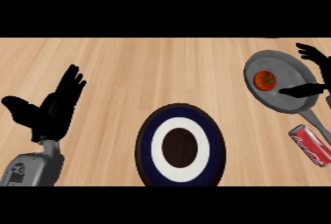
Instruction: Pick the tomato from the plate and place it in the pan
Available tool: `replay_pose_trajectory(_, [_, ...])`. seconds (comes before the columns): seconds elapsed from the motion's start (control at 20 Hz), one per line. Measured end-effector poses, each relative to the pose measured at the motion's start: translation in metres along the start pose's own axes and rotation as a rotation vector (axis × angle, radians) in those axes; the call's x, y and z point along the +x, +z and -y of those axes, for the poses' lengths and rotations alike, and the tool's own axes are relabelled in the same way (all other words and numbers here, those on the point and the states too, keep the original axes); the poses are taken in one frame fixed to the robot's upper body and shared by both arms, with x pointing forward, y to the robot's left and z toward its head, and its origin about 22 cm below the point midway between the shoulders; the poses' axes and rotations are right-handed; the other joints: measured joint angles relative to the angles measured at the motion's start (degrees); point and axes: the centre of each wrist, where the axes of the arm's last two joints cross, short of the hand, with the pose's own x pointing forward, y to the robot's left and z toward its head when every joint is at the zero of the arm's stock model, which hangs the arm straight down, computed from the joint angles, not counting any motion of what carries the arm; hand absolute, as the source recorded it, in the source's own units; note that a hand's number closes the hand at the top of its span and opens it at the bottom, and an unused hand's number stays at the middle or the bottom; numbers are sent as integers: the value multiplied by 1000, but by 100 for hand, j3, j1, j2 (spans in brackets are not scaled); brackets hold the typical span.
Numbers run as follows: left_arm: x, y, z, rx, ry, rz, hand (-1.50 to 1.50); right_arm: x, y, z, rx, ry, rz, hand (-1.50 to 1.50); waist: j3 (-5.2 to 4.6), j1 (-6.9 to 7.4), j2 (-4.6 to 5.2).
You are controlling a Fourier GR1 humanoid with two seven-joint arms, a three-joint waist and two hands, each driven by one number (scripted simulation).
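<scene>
A red tomato (pixel 265 80) with a green stem lies inside the grey pan (pixel 283 101) at the right of the wooden counter. My right hand (pixel 317 72) is open at the right edge, fingers spread above the pan's far rim and thumb stretched over its near side, not touching the tomato. The round plate (pixel 180 148), dark blue with a white ring and a dark centre, sits at the lower middle with nothing on it. My left hand (pixel 51 109) rests open at the left, fingers up.
A red soda can (pixel 310 145) lies on its side at the lower right, next to the pan's handle (pixel 318 123). Bare wooden counter (pixel 161 70) spreads between the plate, the pan and the left hand.
</scene>
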Motion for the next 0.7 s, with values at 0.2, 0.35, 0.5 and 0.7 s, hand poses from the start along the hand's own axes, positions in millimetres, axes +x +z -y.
replay_pose_trajectory(0.2, [2, 0, -3, 5, 3, -1, 0, -14, 8, 30, -50, -192, -4, -150, -1, -58, -16])
replay_pose_trajectory(0.35, [3, 1, -4, 11, 0, 2, 0, -31, 24, 56, -78, -316, -11, -150, 2, -81, -19])
replay_pose_trajectory(0.5, [7, 0, -4, 14, 1, 0, 0, -49, 44, 82, -83, -413, 5, -150, 4, -112, -17])
replay_pose_trajectory(0.7, [3, 1, -6, 12, -2, 2, 0, -69, 71, 103, -71, -511, 15, -150, 8, -119, -17])
